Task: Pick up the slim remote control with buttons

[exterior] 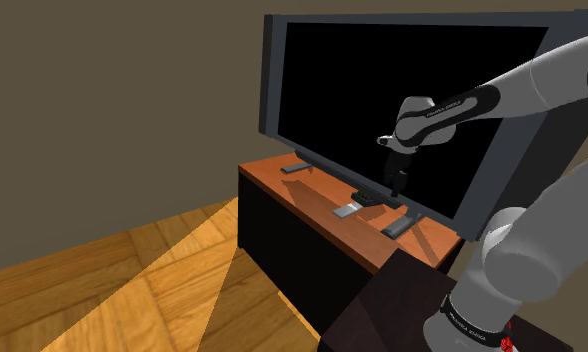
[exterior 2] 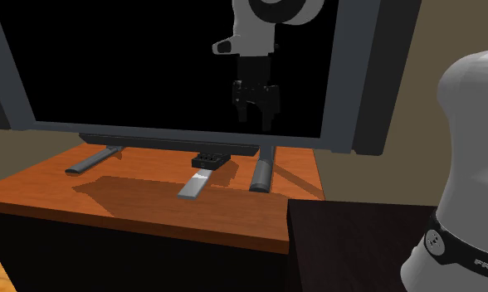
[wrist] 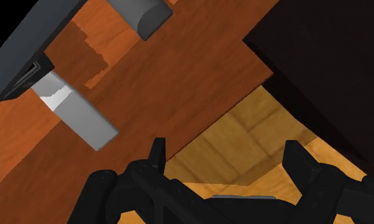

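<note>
Wrist view: tool open, empty, above counter; grey remote lies flat, one end by TV, prob. light, stiff, smooth, so pinch across narrow width at mid-length.

You have the television standing on the cabinet on two feet. In the second exterior view, one foot rests toward the left of the cabinet top and the other foot toward the right. The remote lies flat on the cabinet between them, nearer the right one, with its far end tucked under the television's lower edge. The gripper hangs in front of the screen, above the cabinet and apart from the remote, over the gap between the remote and the right-hand foot. The robot's stand sits beside the cabinet at that view's lower right. The floor lies below the cabinet's front.
</note>
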Controlling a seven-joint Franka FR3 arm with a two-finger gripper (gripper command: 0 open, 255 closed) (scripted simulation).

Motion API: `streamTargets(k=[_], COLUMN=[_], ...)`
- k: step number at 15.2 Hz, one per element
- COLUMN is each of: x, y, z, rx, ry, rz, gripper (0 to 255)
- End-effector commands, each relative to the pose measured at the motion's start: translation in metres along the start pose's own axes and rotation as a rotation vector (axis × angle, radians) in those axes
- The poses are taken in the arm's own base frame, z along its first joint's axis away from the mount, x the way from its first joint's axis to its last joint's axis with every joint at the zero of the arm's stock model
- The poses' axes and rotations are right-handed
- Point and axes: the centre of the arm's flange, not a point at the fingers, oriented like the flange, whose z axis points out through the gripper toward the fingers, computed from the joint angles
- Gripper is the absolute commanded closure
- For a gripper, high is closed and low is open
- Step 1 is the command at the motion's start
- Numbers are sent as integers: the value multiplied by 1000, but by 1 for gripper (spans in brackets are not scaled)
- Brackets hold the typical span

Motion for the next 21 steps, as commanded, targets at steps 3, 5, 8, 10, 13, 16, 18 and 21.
streamTargets(k=[3, 5, 8, 10, 13, 16, 18, 21], x=[-7, -8, -7, -5, 0, 7, 14, 25], y=[41, 61, 92, 112, 142, 172, 191, 220], z=[36, 53, 78, 95, 120, 145, 162, 187], rx=[-3, -3, -3, -3, -3, -2, -2, -2], ry=[1, 3, 6, 8, 11, 13, 15, 18], rz=[-113, -168, -249, -303, -384, -465, -520, -601], gripper=[0, 0, 0, 0, 0, 0, 0, 0])
